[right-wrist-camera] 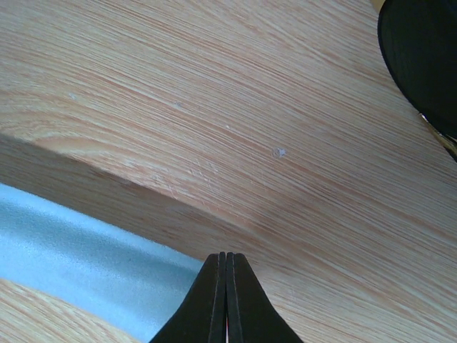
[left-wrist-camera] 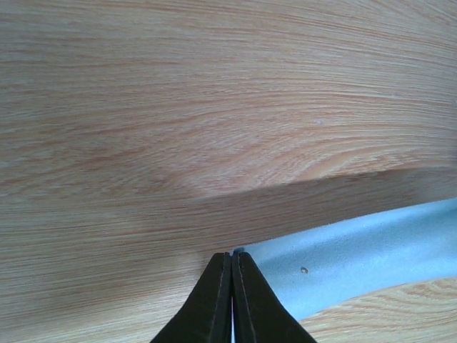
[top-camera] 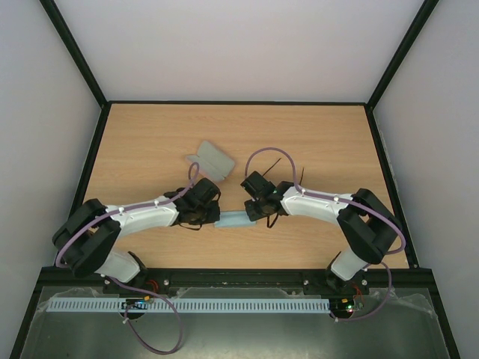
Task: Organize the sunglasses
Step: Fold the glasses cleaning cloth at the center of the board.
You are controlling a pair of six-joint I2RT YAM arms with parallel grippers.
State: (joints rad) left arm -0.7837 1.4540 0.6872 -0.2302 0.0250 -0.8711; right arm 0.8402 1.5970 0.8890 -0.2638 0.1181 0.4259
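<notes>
Overhead view: both arms reach inward over the tabletop [top-camera: 150, 142] and meet near its middle. The left gripper [top-camera: 216, 216] and right gripper [top-camera: 251, 215] face each other, and a light blue cloth [top-camera: 235, 221] spans the short gap between them. A pale oblong case [top-camera: 210, 159] lies just beyond the left gripper, apart from the cloth. Whether it is open, and what it contains, cannot be determined from this angle. The sunglasses cannot be positively located in this view. There are only thin dark lines close to the grippers, too fine to identify. Left wrist view: the left gripper [left-wrist-camera: 232, 270] has its jaws pressed together on a corner of the cloth [left-wrist-camera: 357, 261]. The cloth runs off to the right, with a shadow band on the wood behind it. Right wrist view: the right gripper [right-wrist-camera: 226, 270] has its jaws likewise closed on a corner of the cloth [right-wrist-camera: 78, 254], which runs off to the left above its own shadow. A dark rounded lens of the sunglasses cuts into the upper right corner. No sunglasses are discernible in the left wrist view.
</notes>
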